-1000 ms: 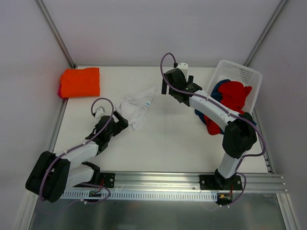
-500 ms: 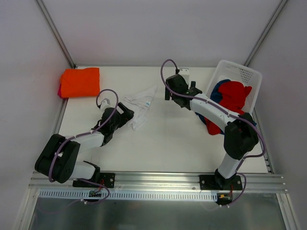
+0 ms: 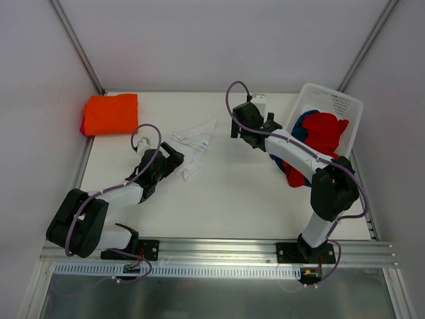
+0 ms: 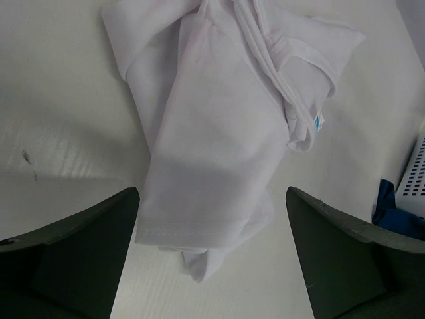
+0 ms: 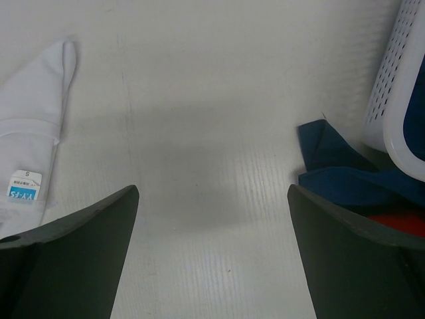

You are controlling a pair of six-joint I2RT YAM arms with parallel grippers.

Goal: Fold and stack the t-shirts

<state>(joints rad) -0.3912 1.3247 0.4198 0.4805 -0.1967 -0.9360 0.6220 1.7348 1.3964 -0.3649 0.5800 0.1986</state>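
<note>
A crumpled white t-shirt (image 3: 193,142) lies on the table left of centre. It fills the left wrist view (image 4: 219,126), and its edge with a size label shows in the right wrist view (image 5: 30,133). My left gripper (image 3: 174,159) (image 4: 212,194) is open, low over the shirt's near hem, one finger on each side of it. My right gripper (image 3: 255,129) (image 5: 212,189) is open and empty over bare table between the white shirt and the basket. A folded orange t-shirt (image 3: 111,113) lies at the back left on top of a red one (image 3: 83,125).
A white perforated basket (image 3: 334,98) (image 5: 398,86) stands at the back right, holding a red shirt (image 3: 325,131) and a blue shirt (image 3: 302,122) (image 5: 339,174). Red cloth (image 3: 295,175) spills over its near side. Grey walls close in the table on three sides.
My left gripper has moved forward and right up to the white shirt's near edge, and the shirt is bunched a little. My right gripper has drifted slightly right, away from the shirt.
</note>
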